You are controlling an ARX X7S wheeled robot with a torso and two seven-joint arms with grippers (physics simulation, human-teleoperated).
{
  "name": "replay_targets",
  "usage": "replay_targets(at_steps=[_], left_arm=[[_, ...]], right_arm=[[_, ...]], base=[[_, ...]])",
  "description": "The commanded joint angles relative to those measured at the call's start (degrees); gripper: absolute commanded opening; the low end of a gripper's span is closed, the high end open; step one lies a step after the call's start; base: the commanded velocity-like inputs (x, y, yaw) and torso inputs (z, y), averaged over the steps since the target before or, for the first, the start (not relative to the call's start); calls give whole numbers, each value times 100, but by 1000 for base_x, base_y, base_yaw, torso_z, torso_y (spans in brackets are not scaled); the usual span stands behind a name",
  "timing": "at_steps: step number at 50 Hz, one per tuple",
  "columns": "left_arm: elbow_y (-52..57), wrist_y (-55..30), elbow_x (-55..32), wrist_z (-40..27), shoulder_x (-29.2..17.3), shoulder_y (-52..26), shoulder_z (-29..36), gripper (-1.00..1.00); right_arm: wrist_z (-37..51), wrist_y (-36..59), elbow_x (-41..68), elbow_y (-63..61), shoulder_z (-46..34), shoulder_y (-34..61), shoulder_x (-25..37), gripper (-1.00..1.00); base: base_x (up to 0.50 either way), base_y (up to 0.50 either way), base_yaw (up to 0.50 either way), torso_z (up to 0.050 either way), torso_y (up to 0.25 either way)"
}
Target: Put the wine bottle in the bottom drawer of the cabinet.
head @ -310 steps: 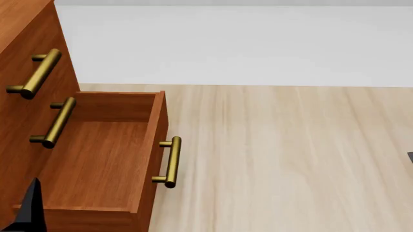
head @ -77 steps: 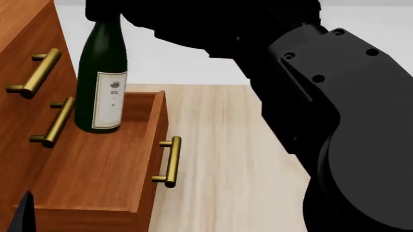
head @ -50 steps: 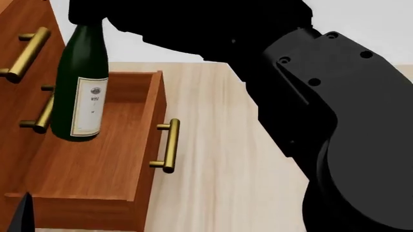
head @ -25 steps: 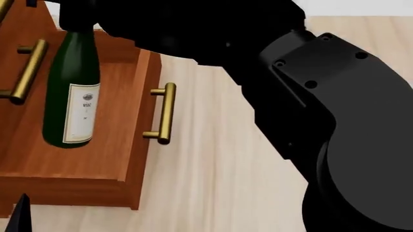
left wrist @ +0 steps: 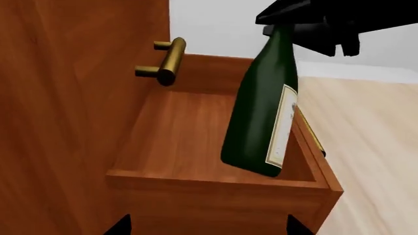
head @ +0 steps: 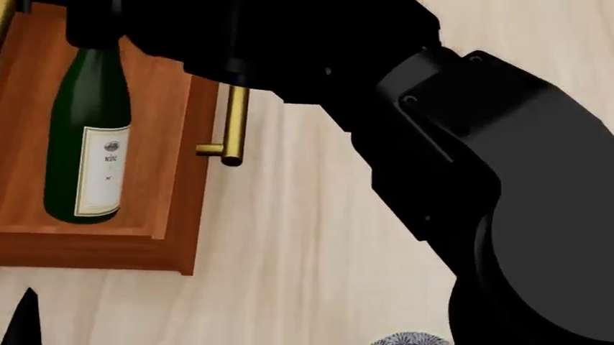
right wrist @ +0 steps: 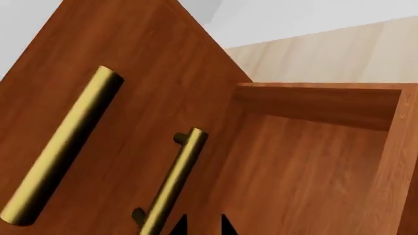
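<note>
Our right end effector (left wrist: 307, 27) clamps the wine bottle (head: 86, 136) by its neck, tilted above the open bottom drawer (left wrist: 196, 142). Released here, it could topple onto the rim. Our left end effector is open and empty.

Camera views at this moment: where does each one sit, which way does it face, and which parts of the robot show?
Head view: from the head, looking down on the bottom drawer; the right arm fills the frame.
Left wrist view: beside the cabinet, facing the wine bottle held by the right gripper.
Right wrist view: looks down into the drawer; only dark finger tips show.
Shared: all three show the open drawer.
</note>
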Motion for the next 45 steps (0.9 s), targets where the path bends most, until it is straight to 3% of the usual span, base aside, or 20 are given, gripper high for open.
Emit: replay_targets(at_steps=[1,20,45], left_arm=[[-24,-2,26,29,17,2,18,100],[-5,-9,36,52,40,-20,31,100],[-27,29,137,89,48,26,48,100]], right_arm=[[-17,28,-62,-185,124,36,-9,-100],[147,176,-354,-388,144,-7,-9,-100],[356,197,-539,-528,159,-315,-9,-100]], base=[[0,0,0,0,-217],[0,0,0,0,-201],[0,0,0,0,-21]])
